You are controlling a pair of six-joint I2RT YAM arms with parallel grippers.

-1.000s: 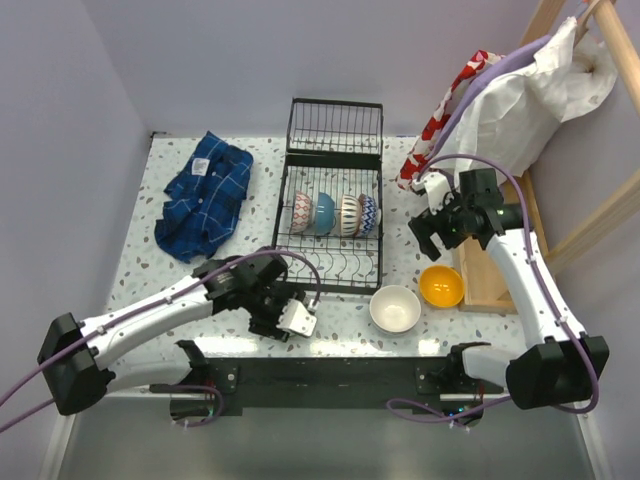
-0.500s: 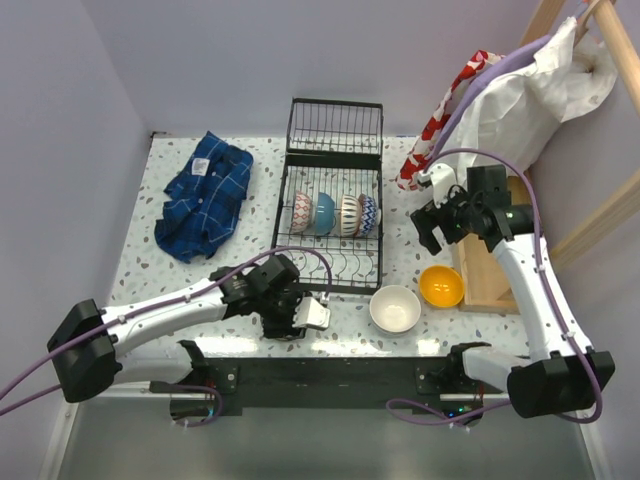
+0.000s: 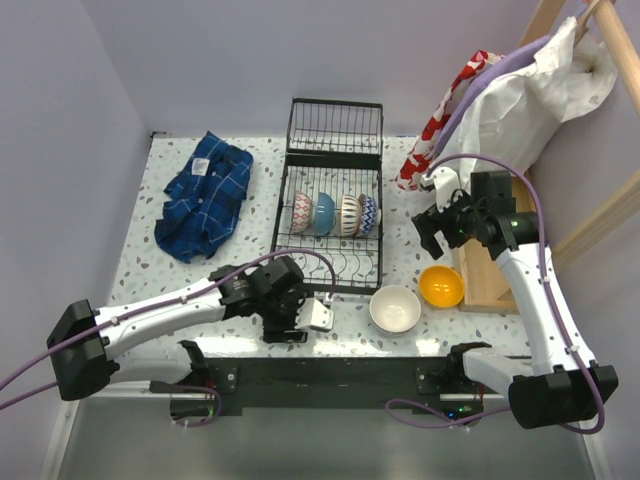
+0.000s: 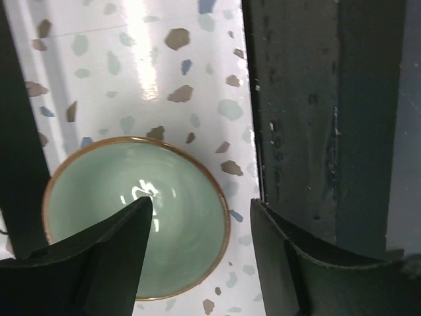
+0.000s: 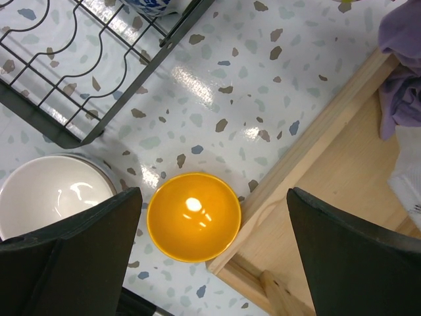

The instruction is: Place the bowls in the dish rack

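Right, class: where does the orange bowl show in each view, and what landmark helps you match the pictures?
Top external: the orange bowl is right of centre, towards the near edge.
Left wrist: not in it.
Right wrist: the orange bowl is at lower centre.
Shared landmark: the wooden tray beside it, in those two views.

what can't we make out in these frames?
Left wrist: greenish bowl, near rim hidden by the left hand.
Right wrist: white bowl, cut off by the left edge and partly under the right hand; blue-patterned racked bowl, cut off by the top edge.
Top external: racked bowls, patterns too small.
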